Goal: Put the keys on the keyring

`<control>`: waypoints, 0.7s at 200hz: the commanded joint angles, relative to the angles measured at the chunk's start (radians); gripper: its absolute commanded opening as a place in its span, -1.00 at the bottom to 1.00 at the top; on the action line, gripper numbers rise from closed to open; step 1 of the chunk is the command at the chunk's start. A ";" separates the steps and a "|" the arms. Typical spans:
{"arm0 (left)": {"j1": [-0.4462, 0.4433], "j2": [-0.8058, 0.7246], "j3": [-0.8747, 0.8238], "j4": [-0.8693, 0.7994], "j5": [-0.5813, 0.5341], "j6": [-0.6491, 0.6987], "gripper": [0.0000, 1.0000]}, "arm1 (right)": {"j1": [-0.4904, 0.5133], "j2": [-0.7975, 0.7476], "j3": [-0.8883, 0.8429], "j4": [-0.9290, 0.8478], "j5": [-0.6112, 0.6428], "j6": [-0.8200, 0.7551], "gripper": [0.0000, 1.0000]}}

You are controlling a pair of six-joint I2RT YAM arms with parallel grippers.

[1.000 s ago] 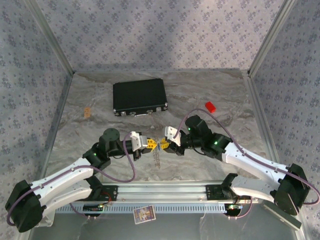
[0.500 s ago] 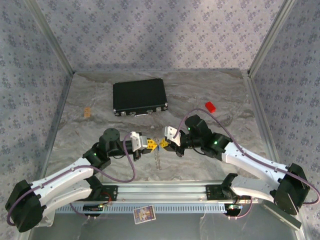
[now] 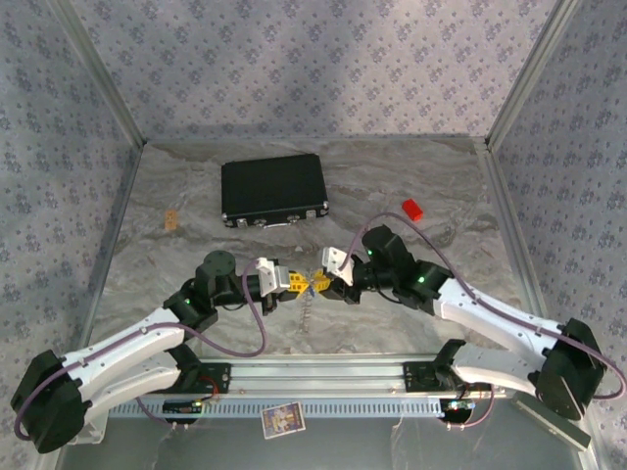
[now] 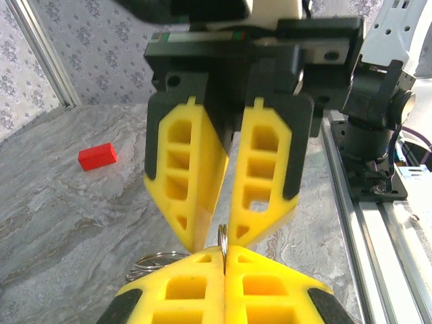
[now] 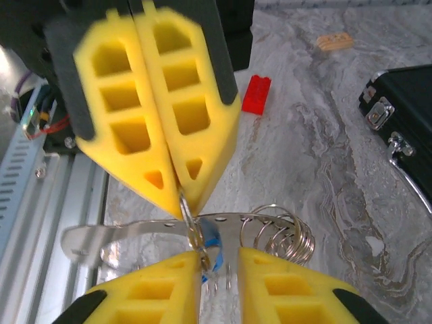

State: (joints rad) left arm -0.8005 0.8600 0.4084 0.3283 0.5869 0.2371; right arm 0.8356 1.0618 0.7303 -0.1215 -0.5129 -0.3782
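My left gripper (image 3: 304,284) is shut on the keyring (image 4: 223,237), a thin metal ring pinched edge-on between its yellow fingertips. My right gripper (image 3: 318,284) faces it tip to tip above the table's middle. In the right wrist view its jaws (image 5: 221,258) stand open a little, with the ring's lower part and a blue-headed key (image 5: 214,244) in the gap. The ring lies against the left-hand finger (image 5: 182,277). A shiny band with holes (image 5: 135,231) and a coil of wire rings (image 5: 287,233) hang behind. A thin chain (image 3: 310,308) dangles below the grippers.
A black case (image 3: 273,191) lies at the back left of the marbled table (image 3: 411,166). A small red block (image 3: 412,208) sits back right, a small tan piece (image 3: 171,219) far left. The aluminium rail (image 3: 323,372) with the arm bases runs along the near edge.
The right gripper has opened slightly, and its fingers stand a little apart. The left arm holds still with the ring.
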 commanded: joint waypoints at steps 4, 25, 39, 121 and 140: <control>-0.006 0.005 0.003 0.082 0.029 0.000 -1.00 | -0.003 -0.035 -0.018 0.036 -0.039 0.017 -0.51; -0.006 0.017 -0.002 0.115 0.032 -0.016 -1.00 | -0.001 -0.025 -0.020 0.051 -0.059 0.032 -0.52; -0.006 0.023 -0.004 0.136 0.035 -0.027 -1.00 | 0.003 -0.022 -0.026 0.070 -0.061 0.038 -0.52; -0.006 0.017 -0.002 0.114 0.035 -0.016 -1.00 | 0.009 -0.010 -0.013 0.092 -0.049 0.035 -1.00; -0.006 0.001 0.030 -0.006 -0.003 0.040 -0.78 | 0.011 -0.008 0.021 0.021 -0.024 -0.003 -1.00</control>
State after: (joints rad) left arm -0.7998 0.8894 0.4042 0.3908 0.5880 0.2230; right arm 0.8375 1.0512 0.7147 -0.0578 -0.5465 -0.3523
